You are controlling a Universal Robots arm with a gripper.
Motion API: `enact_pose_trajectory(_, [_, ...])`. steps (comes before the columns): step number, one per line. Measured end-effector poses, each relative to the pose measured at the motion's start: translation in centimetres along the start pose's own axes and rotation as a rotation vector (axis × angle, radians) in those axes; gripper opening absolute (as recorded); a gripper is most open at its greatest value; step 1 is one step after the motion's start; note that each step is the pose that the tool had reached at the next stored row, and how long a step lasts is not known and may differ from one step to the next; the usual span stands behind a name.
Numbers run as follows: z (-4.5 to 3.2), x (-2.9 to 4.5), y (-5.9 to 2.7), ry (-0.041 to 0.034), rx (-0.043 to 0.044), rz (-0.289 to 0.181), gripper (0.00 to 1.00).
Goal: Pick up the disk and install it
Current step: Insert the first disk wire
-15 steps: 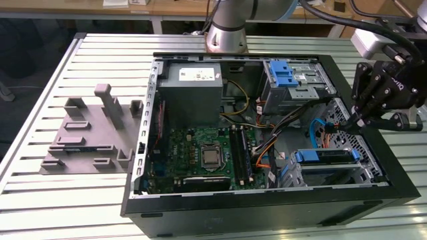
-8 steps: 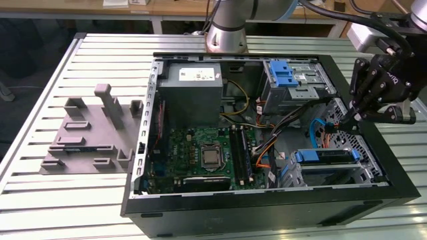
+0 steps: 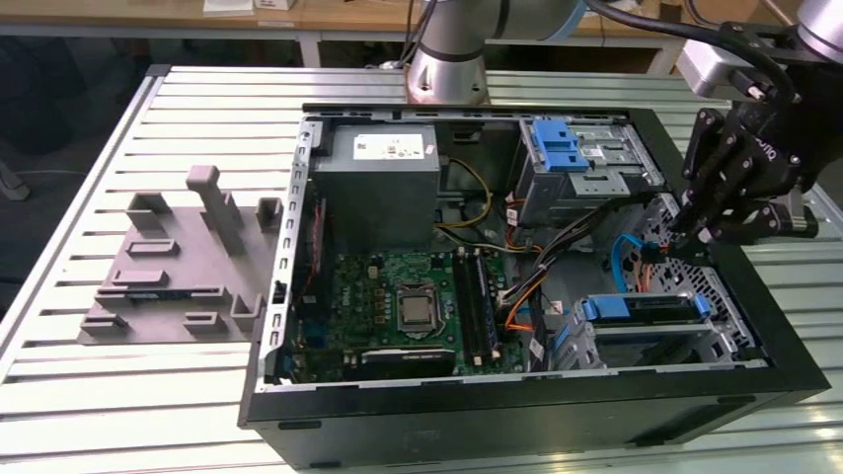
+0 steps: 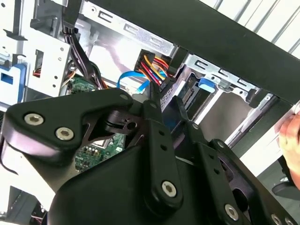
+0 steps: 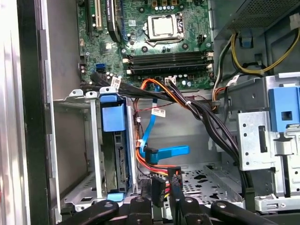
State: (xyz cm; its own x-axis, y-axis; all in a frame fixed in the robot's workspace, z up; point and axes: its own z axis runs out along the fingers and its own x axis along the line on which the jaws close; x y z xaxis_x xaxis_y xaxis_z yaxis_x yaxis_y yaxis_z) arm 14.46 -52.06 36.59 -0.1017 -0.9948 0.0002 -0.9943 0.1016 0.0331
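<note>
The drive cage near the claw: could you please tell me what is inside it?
The drive cage holds the disk, seated on edge in its blue carrier; its label and rear connectors are hidden. The claw hangs just beside it.

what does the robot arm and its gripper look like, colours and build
The arm is a silver-grey metal tube with darker grey joint sections and a black cable running along it near the wrist. The gripper is matte black, built from flat linkage bars pinned together with round silver screws, seen in the second wrist view too, and carries a small pale marking on its side. Its jaws are narrow black bars.
</note>
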Motion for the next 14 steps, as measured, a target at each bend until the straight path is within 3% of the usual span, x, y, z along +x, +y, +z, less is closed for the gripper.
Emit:
enact_pose_trajectory(3, [0.16, -0.27, 0.02, 0.0192, 0.002, 0.005, 0.3])
enact_pose_trajectory(5, [0.29, -0.47, 0.04, 0.0276, 0.0027, 0.009, 0.3])
enact_pose_trajectory(11, [0.68, -1.08, 0.08, 0.0387, 0.0034, 0.021, 0.3])
enact_pose_trajectory(14, [0.84, -1.12, 0.07, 0.0498, 0.0045, 0.028, 0.3])
